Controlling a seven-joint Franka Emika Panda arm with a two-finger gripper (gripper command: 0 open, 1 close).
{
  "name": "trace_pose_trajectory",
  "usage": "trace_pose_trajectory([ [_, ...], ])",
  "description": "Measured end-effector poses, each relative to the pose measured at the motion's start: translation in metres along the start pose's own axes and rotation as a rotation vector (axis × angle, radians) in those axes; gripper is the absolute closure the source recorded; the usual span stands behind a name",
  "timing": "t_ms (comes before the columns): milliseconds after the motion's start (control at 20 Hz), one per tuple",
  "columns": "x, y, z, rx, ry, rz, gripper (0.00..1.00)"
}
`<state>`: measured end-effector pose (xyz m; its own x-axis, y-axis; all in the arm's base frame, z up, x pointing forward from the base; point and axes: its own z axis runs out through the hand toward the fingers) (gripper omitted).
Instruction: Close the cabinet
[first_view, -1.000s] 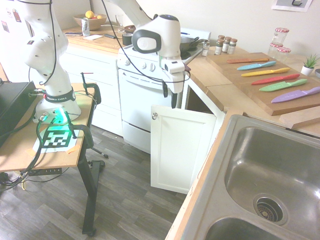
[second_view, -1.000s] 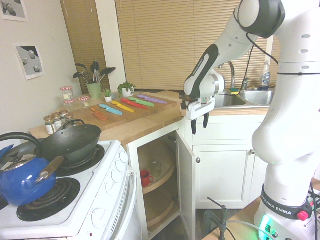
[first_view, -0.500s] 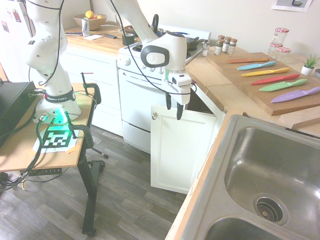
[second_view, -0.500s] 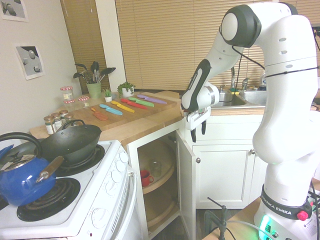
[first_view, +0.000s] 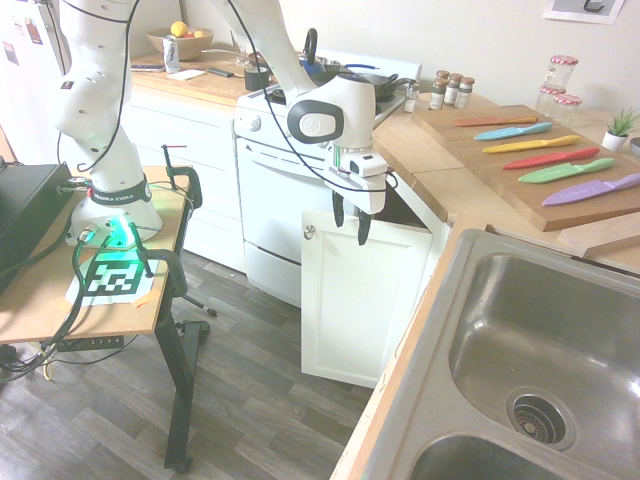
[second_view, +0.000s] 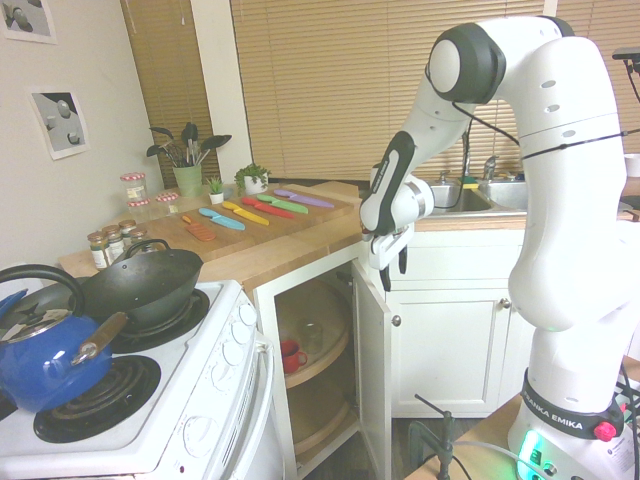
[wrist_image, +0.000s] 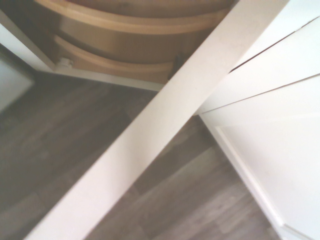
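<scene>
The cabinet's white panel door (first_view: 360, 290) stands swung wide open into the room, its small silver knob (first_view: 309, 232) at the upper corner. The second exterior view shows the door (second_view: 372, 370) edge-on, beside round wooden shelves (second_view: 312, 360) that hold a red cup (second_view: 290, 353). My gripper (first_view: 350, 222) hangs open, fingers pointing down, just above the door's top edge, with nothing between them. From the other side the gripper (second_view: 393, 270) sits right over that edge. In the wrist view the door's top edge (wrist_image: 165, 120) runs as a white diagonal band over the floor.
A white oven (first_view: 272, 190) stands just left of the open cabinet. The wooden counter above carries a board with coloured knives (first_view: 545, 150), and a steel sink (first_view: 540, 350) lies to the right. A wok (second_view: 150, 285) and blue kettle (second_view: 40, 355) sit on the stove.
The arm has come down and shifted toward the door's top edge, lowering the gripper. The gripper stays open. The door has not moved.
</scene>
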<state>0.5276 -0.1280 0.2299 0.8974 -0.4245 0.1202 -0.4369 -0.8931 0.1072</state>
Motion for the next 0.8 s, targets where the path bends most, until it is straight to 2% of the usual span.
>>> trace_pose_trajectory([
  [50,0.001,-0.001,0.002,-0.003,-0.001,-0.007,1.00],
  [450,0.005,-0.016,0.027,-0.020,-0.011,-0.045,1.00],
  [800,0.007,-0.017,0.028,-0.033,-0.004,-0.064,1.00],
])
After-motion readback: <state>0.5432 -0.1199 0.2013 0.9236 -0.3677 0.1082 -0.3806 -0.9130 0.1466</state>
